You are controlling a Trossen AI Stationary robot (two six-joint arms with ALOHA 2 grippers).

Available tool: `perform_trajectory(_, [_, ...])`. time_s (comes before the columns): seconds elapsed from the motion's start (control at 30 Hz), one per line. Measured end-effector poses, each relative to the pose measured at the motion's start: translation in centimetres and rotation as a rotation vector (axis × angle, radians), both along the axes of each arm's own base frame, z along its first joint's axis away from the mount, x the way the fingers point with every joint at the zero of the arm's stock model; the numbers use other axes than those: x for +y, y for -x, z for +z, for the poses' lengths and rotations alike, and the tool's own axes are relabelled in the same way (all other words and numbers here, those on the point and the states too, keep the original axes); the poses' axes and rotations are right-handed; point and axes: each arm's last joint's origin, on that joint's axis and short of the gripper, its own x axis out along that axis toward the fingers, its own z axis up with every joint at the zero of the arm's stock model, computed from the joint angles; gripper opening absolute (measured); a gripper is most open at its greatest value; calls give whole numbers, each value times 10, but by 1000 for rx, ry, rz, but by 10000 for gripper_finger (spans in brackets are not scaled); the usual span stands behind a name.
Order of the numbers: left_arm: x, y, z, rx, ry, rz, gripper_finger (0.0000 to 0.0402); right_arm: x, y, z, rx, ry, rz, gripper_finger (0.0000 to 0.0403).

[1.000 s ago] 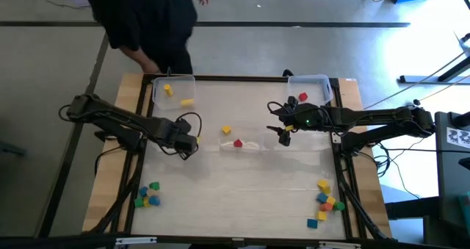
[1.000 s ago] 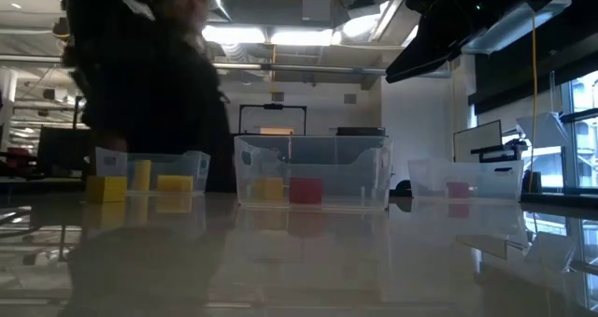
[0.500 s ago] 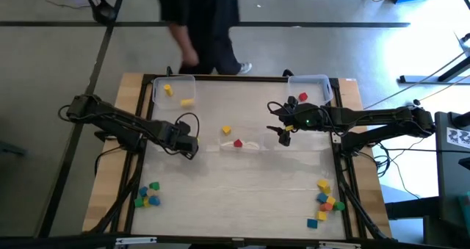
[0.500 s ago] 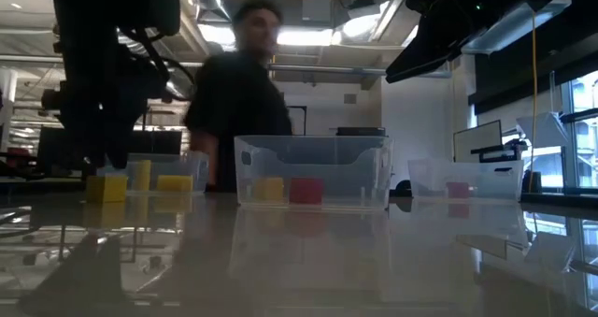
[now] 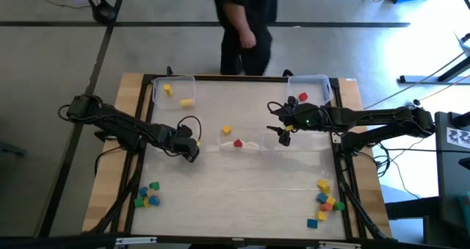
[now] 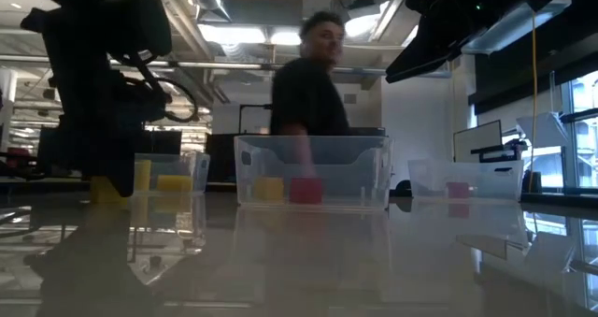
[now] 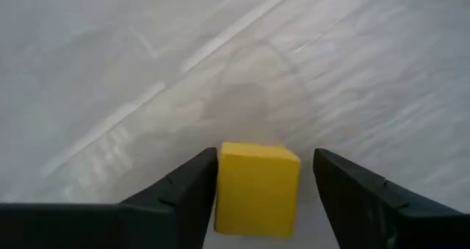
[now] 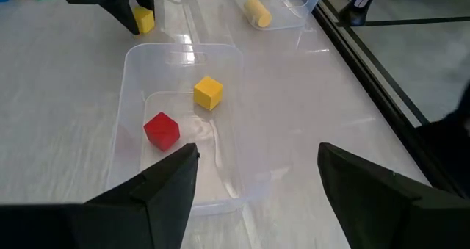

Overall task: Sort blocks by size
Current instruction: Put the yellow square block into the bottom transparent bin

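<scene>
Your left claw (image 5: 192,148) sits low over the table (image 5: 242,190) on its left half, fingers (image 7: 183,194) spread, with a yellow block (image 7: 257,189) between them; one finger touches the block's side while the other stands off with a gap, so it is not pinched. Behind that claw, at the far left corner, you see a clear bin (image 5: 173,92) with two yellow pieces (image 5: 168,90) in it. Nearer you and to that claw's left, a small heap of blocks (image 5: 147,195) in green, blue and yellow lies at the table's front edge.

Between the two claws stands a middle clear bin (image 8: 183,124), holding a yellow cube (image 8: 208,92) and a red cube (image 8: 161,130); nothing lies between the left claw and this bin.

Your right claw (image 5: 285,137) hangs above the table just right of that bin, spread wide and holding nothing. Behind it, a third bin (image 5: 309,88) at the far right corner holds a red block (image 5: 302,97). Well in front of it lies a second heap (image 5: 324,201) of orange, blue, yellow and green blocks.

The table is pale and glossy, framed by wood edging. A person (image 5: 246,25) in dark clothes stands on the grey floor just beyond the far edge.
</scene>
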Motion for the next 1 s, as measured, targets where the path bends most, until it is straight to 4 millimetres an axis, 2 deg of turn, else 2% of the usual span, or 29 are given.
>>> perform_trajectory(0.27, [0, 0, 0, 27, -29, -97, 118, 0, 0, 0, 0, 0, 0, 280])
perform_trajectory(0.43, [-3, -6, 8, 12, -35, -145, 117, 0, 0, 0, 2, 6, 4, 280])
perform_trajectory(0.63, [-8, -29, 39, -77, -76, -253, 131, 0, 0, 0, 3, 12, 0, 280])
perform_trajectory(0.83, [-10, -49, 74, -183, -167, -311, 126, 0, 0, 0, 3, 14, -4, 280])
perform_trajectory(1.0, [-9, -58, 90, -252, -266, -312, 129, 0, 0, 0, 2, 11, -7, 280])
